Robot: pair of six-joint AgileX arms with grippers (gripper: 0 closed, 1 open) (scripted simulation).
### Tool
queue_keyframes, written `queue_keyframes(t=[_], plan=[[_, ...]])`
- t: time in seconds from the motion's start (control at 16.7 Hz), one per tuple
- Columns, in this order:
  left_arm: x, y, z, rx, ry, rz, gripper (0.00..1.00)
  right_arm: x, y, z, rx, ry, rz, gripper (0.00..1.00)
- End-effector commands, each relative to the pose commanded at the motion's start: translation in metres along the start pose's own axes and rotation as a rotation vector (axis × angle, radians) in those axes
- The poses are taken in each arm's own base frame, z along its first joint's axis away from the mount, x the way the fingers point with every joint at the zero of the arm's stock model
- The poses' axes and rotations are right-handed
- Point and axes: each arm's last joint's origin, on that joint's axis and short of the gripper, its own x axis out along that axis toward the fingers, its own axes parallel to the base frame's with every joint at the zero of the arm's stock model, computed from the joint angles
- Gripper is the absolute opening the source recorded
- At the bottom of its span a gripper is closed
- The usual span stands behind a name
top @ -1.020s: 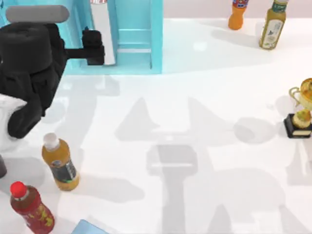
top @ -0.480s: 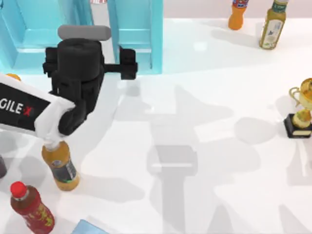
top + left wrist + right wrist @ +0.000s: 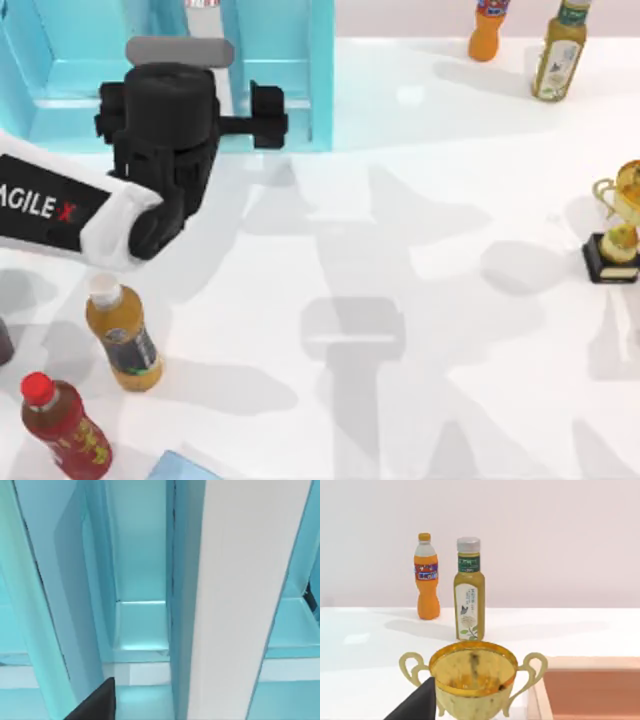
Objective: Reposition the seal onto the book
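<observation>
The left arm reaches over the far left of the table [image 3: 420, 200], and the left gripper [image 3: 267, 110] sits at the front of the turquoise shelf [image 3: 285, 60], low against its near edge. From the left wrist, the view looks straight into the shelf's compartments. The book [image 3: 245, 595] stands upright there just ahead of the gripper, its broad white page edges facing out and a teal cover along one side. Whether this gripper is spread or closed cannot be told, nor can where the seal lies relative to it.

The right gripper [image 3: 417, 702] is parked on the near side of the gold trophy [image 3: 618, 225] at the right edge of the table, and its state cannot be told either. Beyond the trophy, an orange bottle [image 3: 488, 28] and a green-labelled bottle [image 3: 557, 55] stand at the far right. An amber bottle [image 3: 122, 335] and a red-capped bottle [image 3: 60, 420] stand at the near left, well apart from the shelf.
</observation>
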Motion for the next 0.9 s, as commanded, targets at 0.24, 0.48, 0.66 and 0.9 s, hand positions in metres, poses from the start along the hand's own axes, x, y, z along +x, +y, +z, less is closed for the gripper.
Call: queue_keyframes(t=[0.24,0.48,0.66,0.9], plan=[[0.036,-0.003,0.003,0.0,0.001,0.0,1.0,0.0,0.0,0.0,0.0,0.0,0.0,1.0],[0.073,-0.001,-0.003,0.0,0.002,0.0,1.0,0.0,0.0,0.0,0.0,0.0,0.0,1.0],[0.087,0.001,-0.007,0.0,0.002,0.0,1.0,0.0,0.0,0.0,0.0,0.0,0.0,1.0],[0.088,0.001,-0.007,0.0,0.002,0.0,1.0,0.0,0.0,0.0,0.0,0.0,0.0,1.0]])
